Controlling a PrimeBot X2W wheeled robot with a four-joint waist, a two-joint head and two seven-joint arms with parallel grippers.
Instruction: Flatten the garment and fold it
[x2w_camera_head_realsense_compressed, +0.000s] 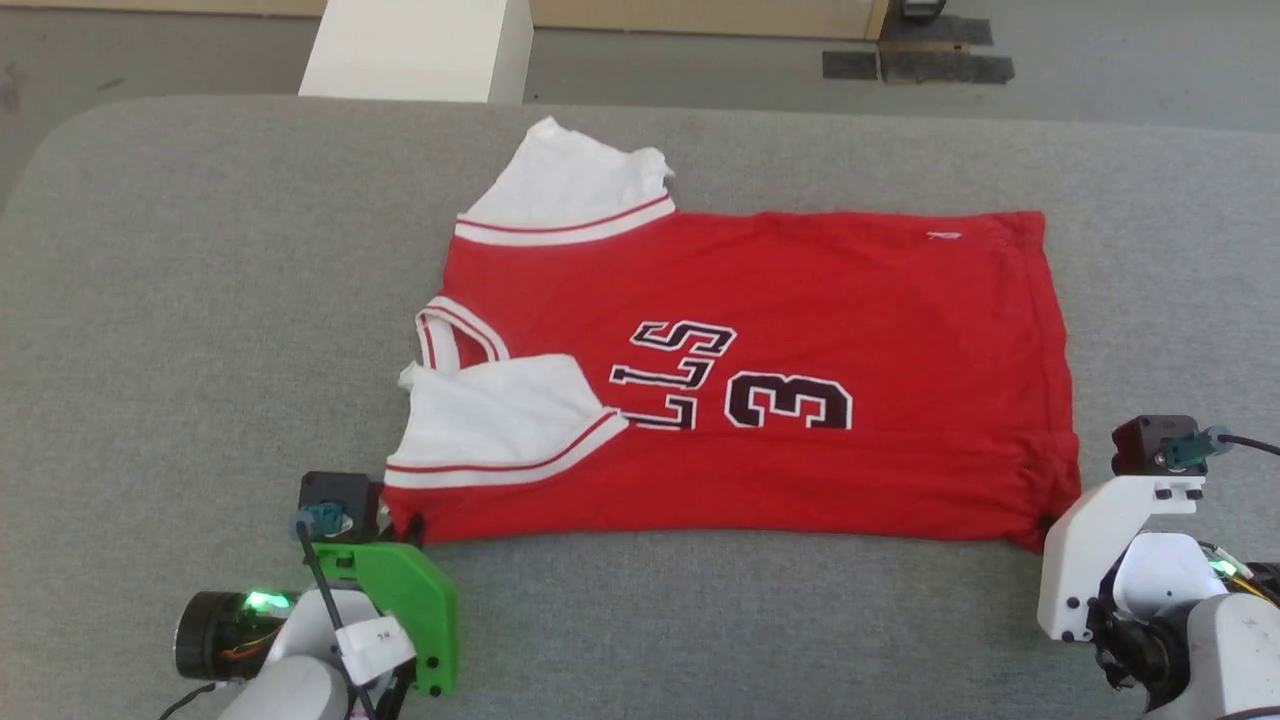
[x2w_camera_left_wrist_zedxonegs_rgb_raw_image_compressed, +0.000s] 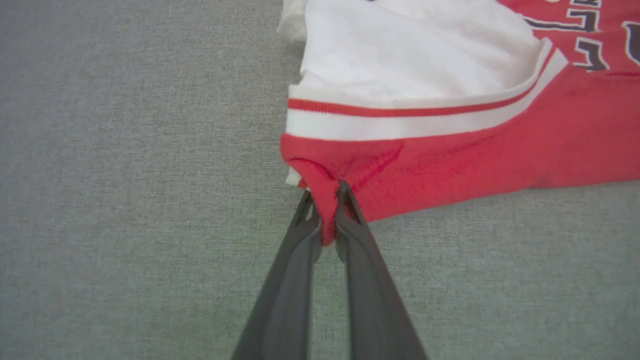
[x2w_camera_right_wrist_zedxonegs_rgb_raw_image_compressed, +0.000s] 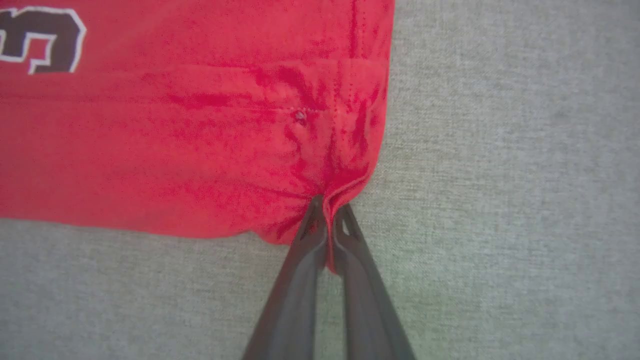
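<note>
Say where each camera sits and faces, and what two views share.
Head: on the head, facing down at the garment on the table; left end effector, right end effector at its near corners.
Left wrist: looks along its fingers to the corner below the white sleeve.
Right wrist: looks along its fingers to the hem corner.
Shared: head and right wrist show the number 3.

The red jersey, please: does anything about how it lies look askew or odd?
Yes. The near white sleeve of the jersey is flopped over the chest, hiding part of the lettering. Fabric bunches where the left gripper and right gripper pinch its near corners.
</note>
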